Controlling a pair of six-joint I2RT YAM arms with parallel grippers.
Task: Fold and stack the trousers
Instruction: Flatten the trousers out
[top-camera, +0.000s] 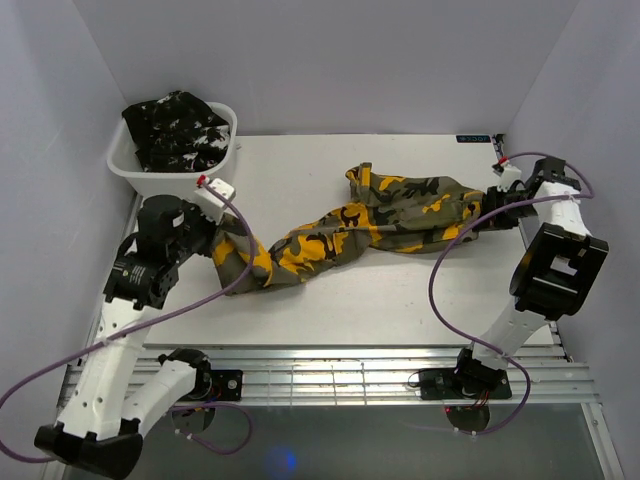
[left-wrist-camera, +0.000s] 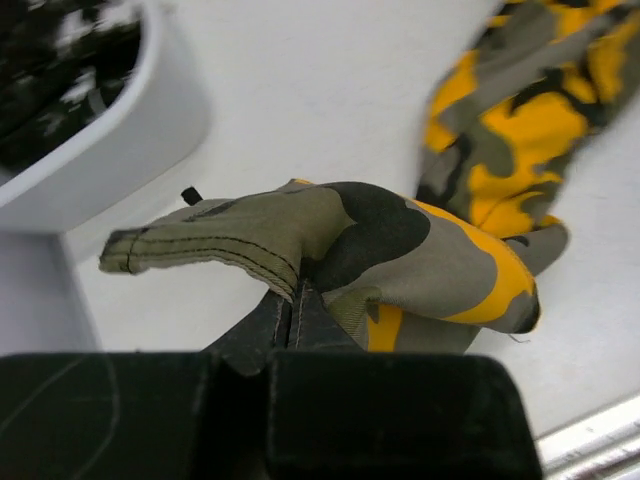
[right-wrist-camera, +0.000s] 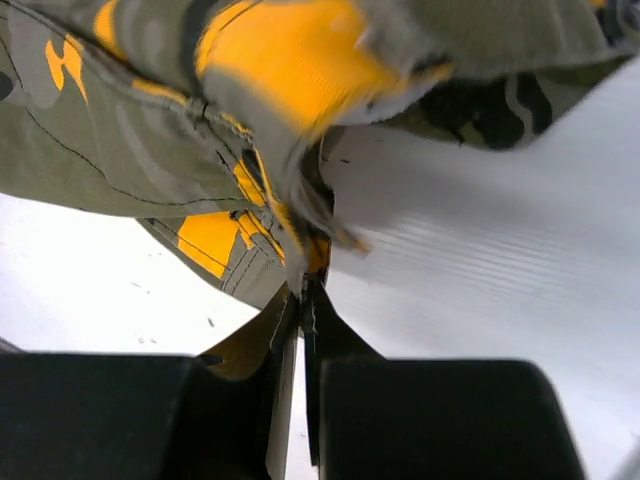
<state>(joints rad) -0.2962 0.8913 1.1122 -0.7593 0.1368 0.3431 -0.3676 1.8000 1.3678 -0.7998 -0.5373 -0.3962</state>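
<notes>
No text can be read in any view. The one label-like thing is a small dark sticker (top-camera: 472, 138) on the far edge of the table (top-camera: 380, 300), near its right corner. It carries teal marks that are too small to make out.

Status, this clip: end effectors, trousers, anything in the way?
Left end effector shut on olive camouflage trousers; right end effector shut on their other end. Black trousers in white tub. Nothing in the way.

Pale grey walls (top-camera: 320, 60) enclose a white table (top-camera: 400, 290) under even light.
</notes>
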